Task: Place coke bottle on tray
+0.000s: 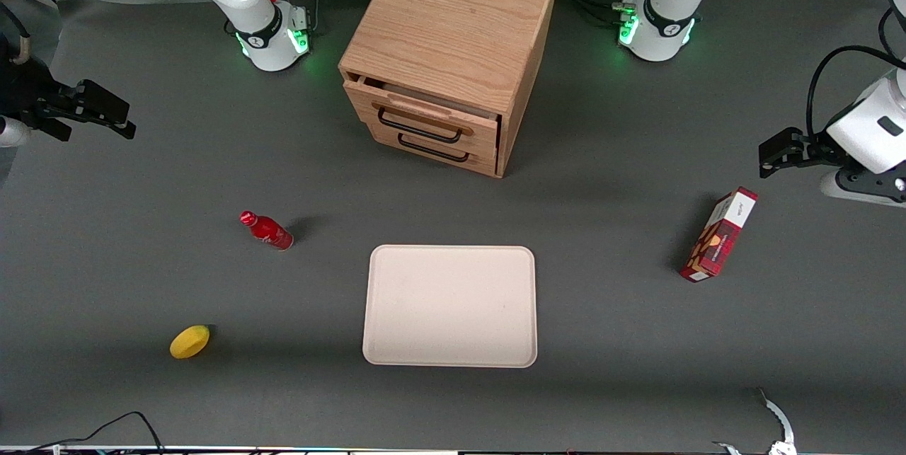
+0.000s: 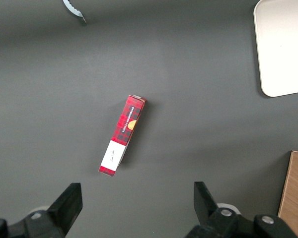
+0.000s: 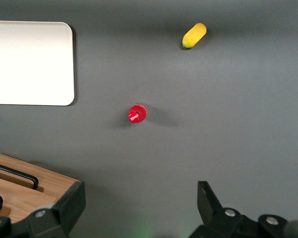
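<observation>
The coke bottle (image 1: 267, 230) is small and red with a red cap. It stands upright on the grey table, beside the tray (image 1: 450, 306) toward the working arm's end. In the right wrist view I look down on the bottle's cap (image 3: 137, 113), with a corner of the pale tray (image 3: 30, 62) showing bare. My gripper (image 1: 117, 119) hangs in the air at the working arm's end of the table, well apart from the bottle and farther from the front camera than it. The gripper (image 3: 139, 198) is open, with nothing between its fingers.
A wooden drawer cabinet (image 1: 453, 52) stands farther from the front camera than the tray, its top drawer slightly pulled out. A yellow lemon-like fruit (image 1: 190, 341) lies nearer the camera than the bottle. A red-and-white carton (image 1: 718, 234) lies toward the parked arm's end.
</observation>
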`<state>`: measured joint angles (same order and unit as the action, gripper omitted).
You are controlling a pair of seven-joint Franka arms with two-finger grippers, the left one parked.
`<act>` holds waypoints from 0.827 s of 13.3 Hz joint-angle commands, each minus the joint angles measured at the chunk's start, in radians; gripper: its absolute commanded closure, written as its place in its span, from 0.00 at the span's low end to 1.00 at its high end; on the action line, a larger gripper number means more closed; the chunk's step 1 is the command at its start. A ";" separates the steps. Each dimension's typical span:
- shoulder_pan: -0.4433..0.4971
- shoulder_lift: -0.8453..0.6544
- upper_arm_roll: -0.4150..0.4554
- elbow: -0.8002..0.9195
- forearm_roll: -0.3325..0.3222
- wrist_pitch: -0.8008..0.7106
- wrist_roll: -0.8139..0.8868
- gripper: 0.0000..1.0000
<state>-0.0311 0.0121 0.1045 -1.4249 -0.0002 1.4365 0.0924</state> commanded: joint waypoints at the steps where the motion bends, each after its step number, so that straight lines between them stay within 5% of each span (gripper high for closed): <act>1: -0.010 -0.003 0.006 -0.002 0.008 0.005 0.021 0.00; 11: -0.007 0.045 0.009 0.053 0.008 0.001 0.018 0.00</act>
<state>-0.0352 0.0399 0.1063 -1.4065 -0.0002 1.4443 0.0932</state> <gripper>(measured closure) 0.000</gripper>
